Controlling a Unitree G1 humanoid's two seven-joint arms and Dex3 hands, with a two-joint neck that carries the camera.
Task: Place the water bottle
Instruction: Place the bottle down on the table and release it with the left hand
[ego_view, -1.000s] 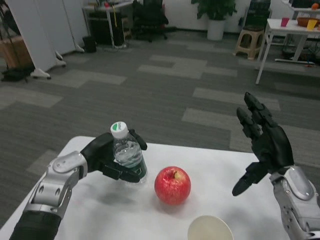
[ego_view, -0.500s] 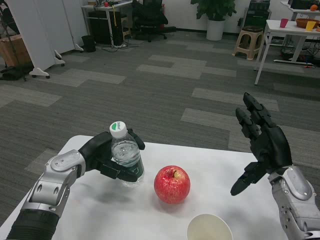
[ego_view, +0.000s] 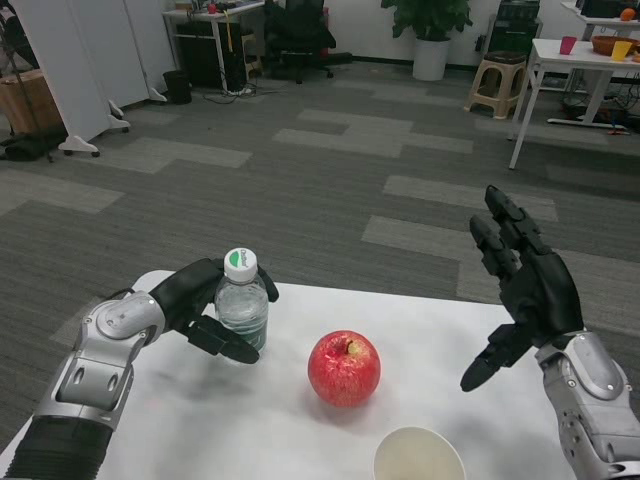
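Observation:
A small clear water bottle (ego_view: 241, 305) with a white and green cap stands upright at the left side of the white table (ego_view: 300, 440). My left hand (ego_view: 200, 305) wraps around it from the left, fingers curled on its body. The bottle's base is hidden behind the fingers, so whether it touches the table is unclear. My right hand (ego_view: 522, 285) hovers above the table's right side, open, fingers spread and pointing up, holding nothing.
A red apple (ego_view: 344, 368) sits mid-table, right of the bottle. A white paper cup (ego_view: 419, 457) stands at the front edge. Beyond the table lie grey carpet, a white desk (ego_view: 570, 60), a stool (ego_view: 497, 85) and a potted plant (ego_view: 432, 30).
My left hand has carried the bottle left and lower, away from the apple. The right hand has stayed in place.

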